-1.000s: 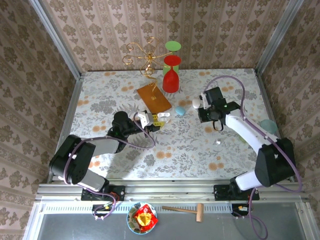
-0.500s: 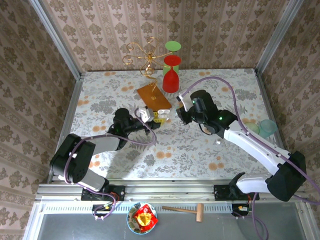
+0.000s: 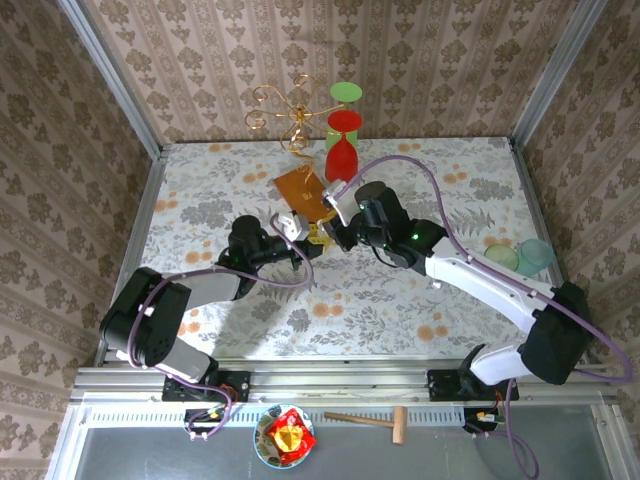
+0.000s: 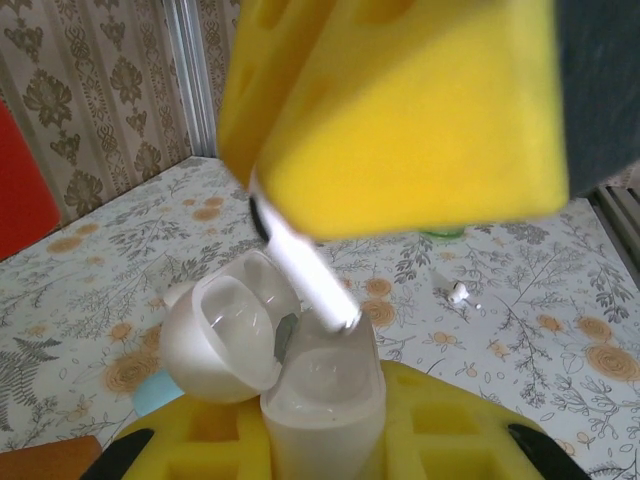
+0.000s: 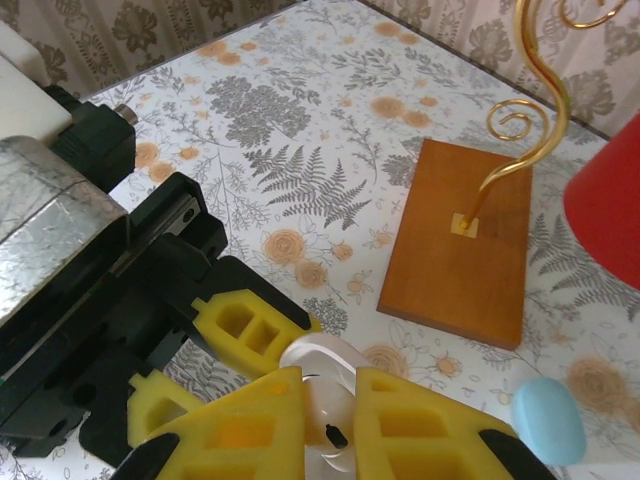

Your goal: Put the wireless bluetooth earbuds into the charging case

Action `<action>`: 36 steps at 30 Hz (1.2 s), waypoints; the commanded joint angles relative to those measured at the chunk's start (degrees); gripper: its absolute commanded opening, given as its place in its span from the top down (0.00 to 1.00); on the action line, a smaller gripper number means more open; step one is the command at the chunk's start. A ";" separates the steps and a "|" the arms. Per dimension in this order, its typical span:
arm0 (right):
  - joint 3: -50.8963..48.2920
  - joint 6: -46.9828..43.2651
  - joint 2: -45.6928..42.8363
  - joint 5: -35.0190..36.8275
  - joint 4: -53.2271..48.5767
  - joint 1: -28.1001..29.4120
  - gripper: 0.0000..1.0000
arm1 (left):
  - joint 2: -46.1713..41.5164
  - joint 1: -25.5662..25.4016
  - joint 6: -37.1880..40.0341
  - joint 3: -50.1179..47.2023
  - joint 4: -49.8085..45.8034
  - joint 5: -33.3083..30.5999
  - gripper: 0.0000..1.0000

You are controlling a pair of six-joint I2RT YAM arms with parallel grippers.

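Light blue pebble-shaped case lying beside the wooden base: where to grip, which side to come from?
Pinch the light blue pebble-shaped plastic case across its narrow middle, coming straight down. It lies flat and low on the floral table, so a side approach likely finds little to catch; both long flanks stand clear of the flat wooden base.

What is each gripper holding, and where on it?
Left gripper: case, by its lower body. Right gripper: white earbud, by its head end, stem free.

The left gripper (image 4: 325, 445) clamps an open charging case (image 4: 325, 385), with a white earbud (image 4: 305, 270) slanting down, its tip at the case's mouth.
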 commanded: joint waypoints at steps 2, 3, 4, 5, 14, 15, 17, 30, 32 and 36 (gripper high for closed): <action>1.32 -1.01 1.41 -1.64 2.57 0.46 0.87 | -0.43 -0.10 -2.70 1.70 0.16 -0.25 1.00; 1.18 -1.02 1.60 -1.54 2.45 0.43 0.87 | -0.43 -0.11 -2.78 1.78 0.26 -0.16 1.00; 1.09 -0.99 1.82 -1.46 2.35 0.43 0.87 | -0.43 -0.07 -3.19 1.87 0.32 -0.20 1.00; 0.95 -1.01 2.00 -1.38 2.45 0.46 0.87 | -0.50 -0.11 -3.48 1.87 0.45 -0.27 1.00; -0.43 -0.50 2.21 -2.85 3.31 0.44 0.87 | -1.14 -0.18 -6.27 2.03 1.42 -1.30 1.00; -0.63 -0.42 2.24 -2.93 3.51 0.47 0.87 | -1.14 -0.20 -6.62 2.05 1.75 -1.51 1.00; -1.14 -0.38 2.22 -2.78 3.72 0.42 0.87 | -1.01 -0.20 -7.15 1.64 3.80 -1.52 1.00; -2.52 -0.85 1.34 2.76 3.76 0.49 0.87 | -1.75 -0.20 -8.20 1.36 5.00 -1.94 1.00; -2.73 -0.86 1.02 2.77 3.77 0.50 0.87 | -2.07 -0.20 -8.14 1.39 3.91 -2.74 1.00; -3.12 -0.86 0.39 1.37 3.54 0.50 0.87 | -2.72 -0.20 -8.33 1.75 1.99 -3.79 1.00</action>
